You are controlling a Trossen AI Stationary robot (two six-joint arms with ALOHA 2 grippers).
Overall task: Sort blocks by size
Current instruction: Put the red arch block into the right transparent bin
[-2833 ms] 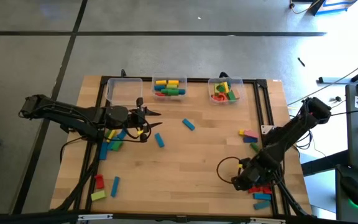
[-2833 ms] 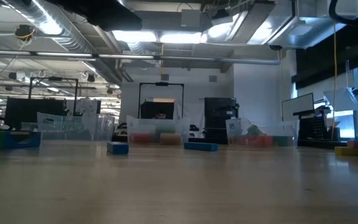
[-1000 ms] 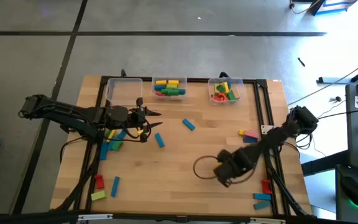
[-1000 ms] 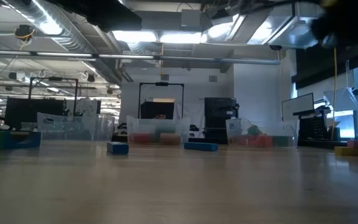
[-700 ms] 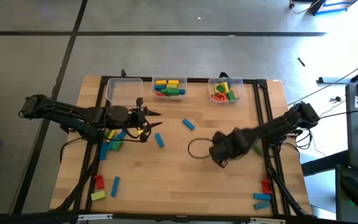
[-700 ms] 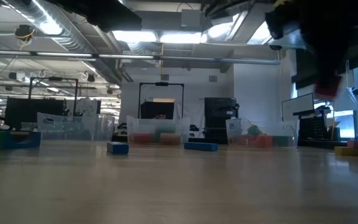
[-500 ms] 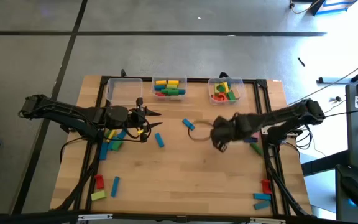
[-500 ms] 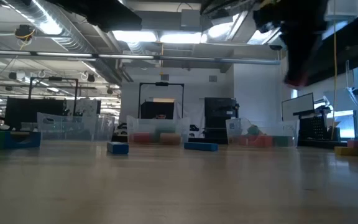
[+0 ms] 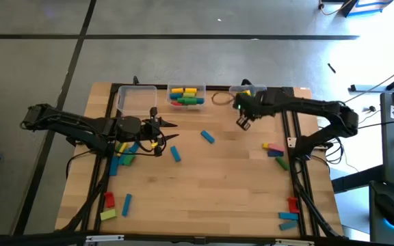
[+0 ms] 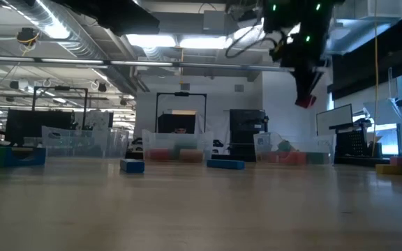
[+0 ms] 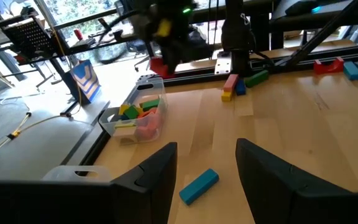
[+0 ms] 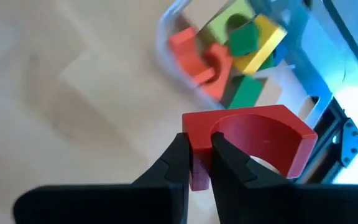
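My right gripper point(image 9: 243, 121) hangs above the table just on the near side of the right clear bin point(image 9: 250, 100), shut on a red arch-shaped block point(image 12: 253, 140); the low view shows this red block point(image 10: 305, 102) high above the table. The bin's blocks point(image 12: 229, 50) are red, green and yellow. My left gripper point(image 9: 172, 131) stays open over the table's left half, nothing between its fingers point(image 11: 207, 168). A loose blue block point(image 11: 199, 185) lies flat on the wood ahead of it. My right gripper pinches one end of the red arch point(image 12: 199, 124) between its two fingers. The fingers come from above, slanting down. The rest of the arch sticks out past the fingertips, lifted clear of the table.
An empty clear bin point(image 9: 137, 101) and a middle bin with blocks point(image 9: 187, 96) stand along the far edge. Loose blocks lie under my left arm point(image 9: 124, 156), at the near left point(image 9: 113, 203), by the right rail point(image 9: 274, 149) and at the near right point(image 9: 289, 213). A black frame point(image 9: 294, 123) borders the table.
My right gripper has swung from the table's near right part toward the far edge, rising and turning as it went, carrying the red arch clear of the table to just beside the right bin.
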